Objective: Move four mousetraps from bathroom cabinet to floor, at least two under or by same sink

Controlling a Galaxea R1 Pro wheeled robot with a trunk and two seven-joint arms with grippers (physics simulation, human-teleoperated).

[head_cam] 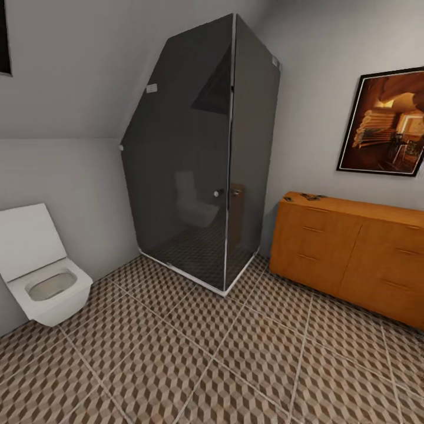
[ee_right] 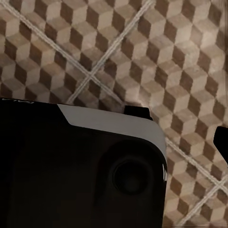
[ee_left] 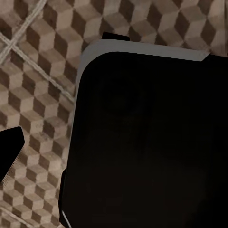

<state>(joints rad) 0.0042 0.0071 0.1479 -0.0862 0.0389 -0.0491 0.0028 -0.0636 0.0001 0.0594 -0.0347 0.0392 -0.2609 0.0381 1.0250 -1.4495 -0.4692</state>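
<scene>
The orange-brown cabinet (head_cam: 353, 247) stands against the right wall, its drawers closed. On the left end of its top lie small dark flat pieces (head_cam: 312, 196) that look like mousetraps; they are too small to count. The cube-patterned bathroom floor (head_cam: 206, 353) spreads across the foreground. In the left wrist view one dark fingertip (ee_left: 10, 141) hangs over the tiles, and in the right wrist view another fingertip (ee_right: 221, 140) shows at the edge. Neither view reveals how the jaws stand. The sink is out of view.
A dark glass shower enclosure (head_cam: 200, 159) fills the far corner beside the cabinet. A white wall-hung toilet (head_cam: 44, 277) with its lid up sits at the left. A framed picture (head_cam: 386, 121) hangs above the cabinet. My black base (ee_left: 152, 142) sits below both wrists.
</scene>
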